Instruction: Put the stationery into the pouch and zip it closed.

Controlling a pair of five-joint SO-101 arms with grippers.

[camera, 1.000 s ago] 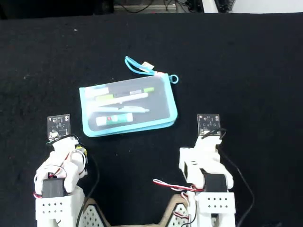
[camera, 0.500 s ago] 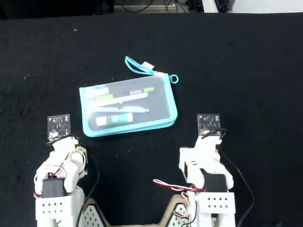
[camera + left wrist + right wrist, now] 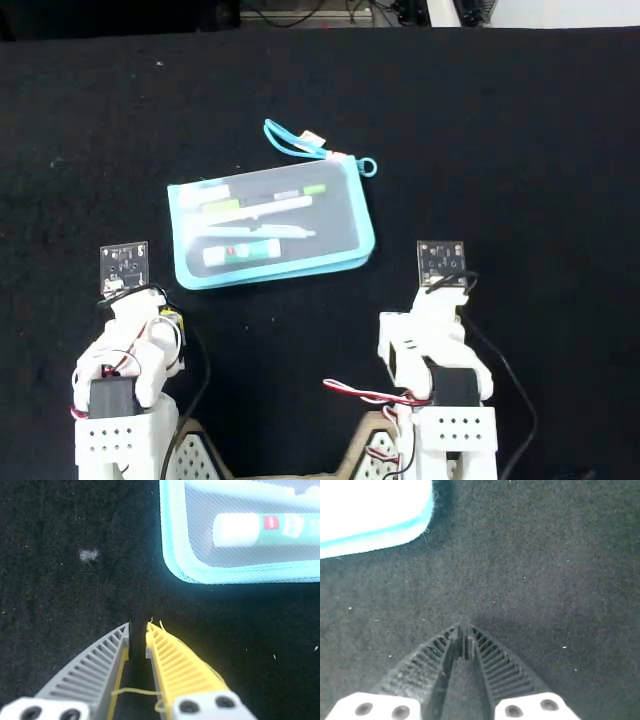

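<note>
The turquoise pouch [image 3: 270, 222] is lying flat on the black table [image 3: 520, 150], with pens [image 3: 262, 208] and a glue stick [image 3: 260, 529] showing inside. The left gripper [image 3: 137, 630] is sitting narrow and empty at its 7 o'clock. The right gripper [image 3: 464, 630], fingers together, is sitting at its 5 o'clock.

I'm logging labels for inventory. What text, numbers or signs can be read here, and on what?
Glue stick in the pouch: red mark and white print, too blurred to read.
Pens: any print too small to read.
Strap tag: too small to read.
</note>
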